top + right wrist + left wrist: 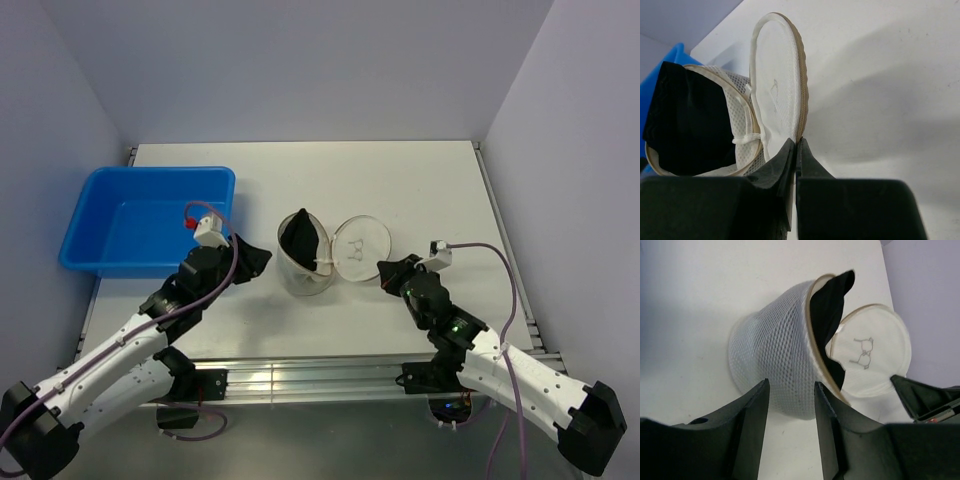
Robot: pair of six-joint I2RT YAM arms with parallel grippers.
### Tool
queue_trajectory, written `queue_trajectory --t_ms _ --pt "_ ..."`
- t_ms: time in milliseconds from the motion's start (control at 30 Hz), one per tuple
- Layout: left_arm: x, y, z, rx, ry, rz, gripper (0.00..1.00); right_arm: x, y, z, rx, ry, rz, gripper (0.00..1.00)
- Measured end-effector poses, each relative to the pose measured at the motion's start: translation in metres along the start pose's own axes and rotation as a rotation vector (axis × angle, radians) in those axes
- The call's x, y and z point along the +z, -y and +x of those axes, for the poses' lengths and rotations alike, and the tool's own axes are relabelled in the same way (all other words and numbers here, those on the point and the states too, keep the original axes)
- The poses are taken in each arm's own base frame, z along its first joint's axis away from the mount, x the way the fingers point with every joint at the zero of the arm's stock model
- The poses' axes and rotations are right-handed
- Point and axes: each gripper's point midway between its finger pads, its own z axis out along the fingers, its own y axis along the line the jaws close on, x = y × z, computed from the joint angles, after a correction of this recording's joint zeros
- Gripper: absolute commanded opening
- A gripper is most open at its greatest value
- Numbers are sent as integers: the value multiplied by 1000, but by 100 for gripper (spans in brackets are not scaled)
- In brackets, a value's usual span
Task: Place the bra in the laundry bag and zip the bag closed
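Left gripper [790,392] open, just left of laundry bag [771,347], apparently to brace it | right gripper [796,146] pinched lid [779,85] rim, likely for closing | black cloth [690,117] protruded.

The white table [420,190] carries a blue tub [160,172], just left of and beyond the left gripper [258,258], and a mesh bag [300,282] just right of that gripper; the bag's round lid [360,240] lies open at the right gripper [385,272], on its left
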Motion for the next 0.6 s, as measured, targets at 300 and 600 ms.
queue_trajectory --t_ms 300,600 --pt "28 3 -21 -25 28 -10 38 -4 1 0 1 0 -15 0" --pt "55 19 -25 -20 3 18 39 -4 3 6 -9 -17 -22 0"
